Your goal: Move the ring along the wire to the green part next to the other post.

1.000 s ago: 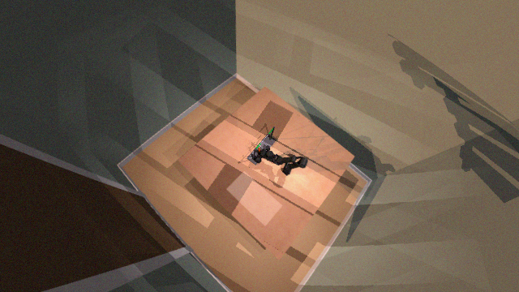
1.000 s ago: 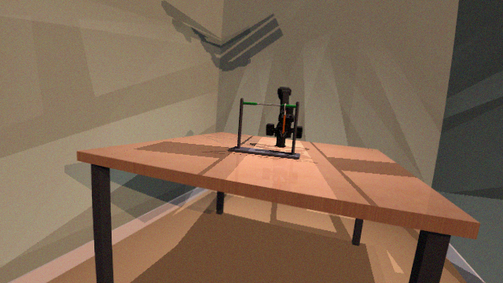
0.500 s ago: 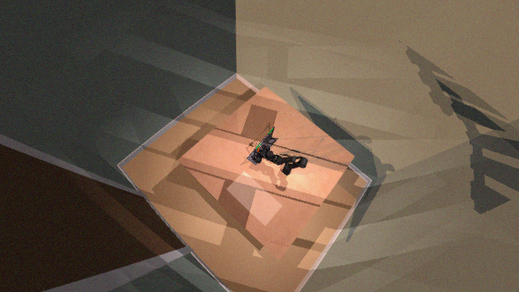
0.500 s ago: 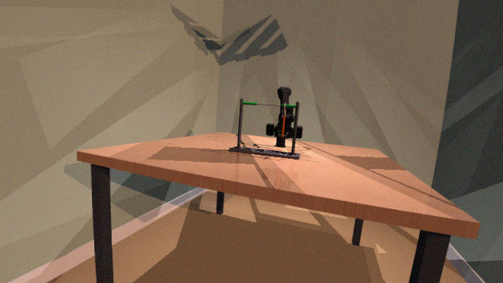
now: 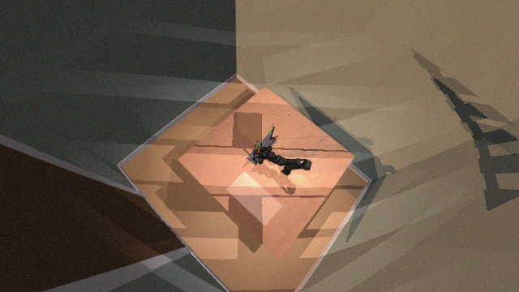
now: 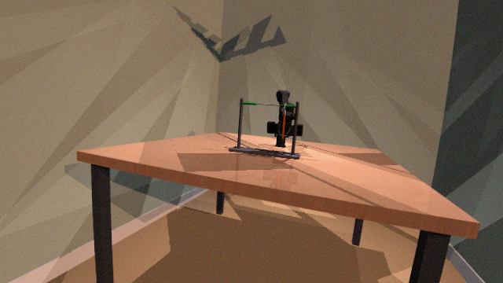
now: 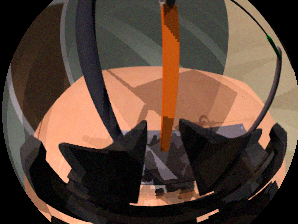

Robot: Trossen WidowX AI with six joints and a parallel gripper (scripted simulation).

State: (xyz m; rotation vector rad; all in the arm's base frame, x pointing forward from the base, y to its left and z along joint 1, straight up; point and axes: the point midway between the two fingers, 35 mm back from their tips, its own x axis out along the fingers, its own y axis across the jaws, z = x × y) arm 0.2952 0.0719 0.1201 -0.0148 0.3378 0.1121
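The orange handle point(image 5: 259, 150) point(image 6: 284, 123) point(image 7: 170, 60) hangs down from the ring point(image 6: 284, 106). The ring is at the inner end of the right green part point(image 6: 291, 106) in the exterior view, beside the right post point(image 6: 295, 131); whether it rests on green or at the grey edge is too small to tell. My gripper point(image 7: 162, 123) is partly open around the handle's lower end, with a gap at each side in the wrist view. The other green part point(image 5: 271, 130) point(image 6: 250, 103) point(image 7: 270, 40) is by the left post point(image 6: 240, 126). The ring is mostly cut off in the wrist view.
The thin grey wire point(image 6: 269, 104) runs between the green parts. The dark base point(image 6: 263, 152) point(image 7: 230, 130) joins the posts on the wooden table point(image 6: 149, 161). A post point(image 7: 89, 55) stands close left of my fingers in the wrist view; the other post point(image 7: 274, 90) is farther right.
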